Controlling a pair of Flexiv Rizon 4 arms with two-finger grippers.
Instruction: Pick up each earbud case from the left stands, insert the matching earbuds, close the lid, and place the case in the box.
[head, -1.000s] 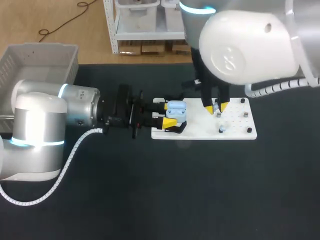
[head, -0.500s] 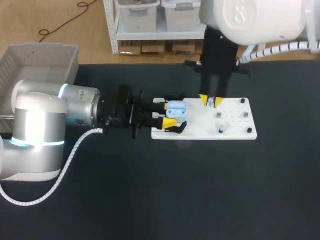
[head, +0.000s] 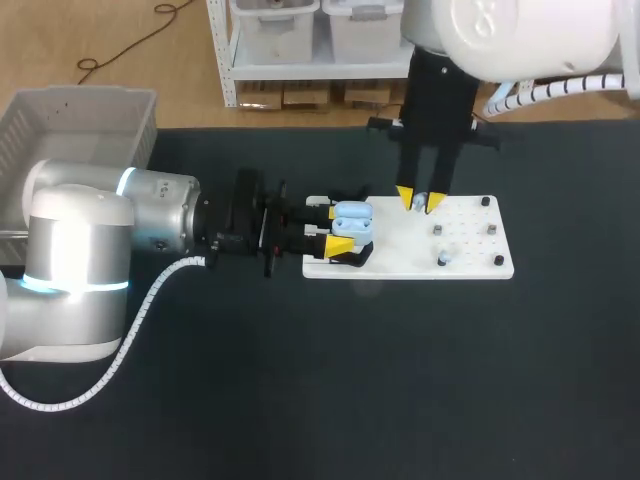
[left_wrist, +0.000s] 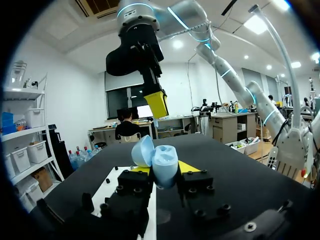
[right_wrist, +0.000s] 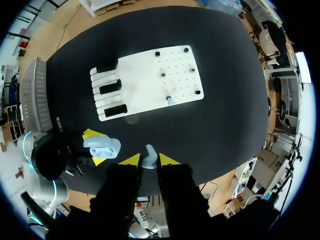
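The white board (head: 470, 245) is seen in the middle of the dark table (head: 400, 380), nearer to the far edge. Wide free surface is left before it and at its right side. One grey box (head: 70, 115) is placed at the far left corner of the table, well apart from the board. Three black stands (right_wrist: 110, 86) are counted in a row on the left end of the board. One earbud case (head: 352, 216), light blue and with the lid open, is gripped from two sides by the yellow tips of the left gripper (head: 335, 228). In the head view it is held over the left end of the board, by the stands. The right gripper (head: 421, 201) is held high above the board, near its far edge. Its fingers are almost together, and one small pale earbud (right_wrist: 149, 156) is pinched between the tips. A second earbud (right_wrist: 170, 101) is seen standing on the board, toward its right part, so two earbuds are counted.
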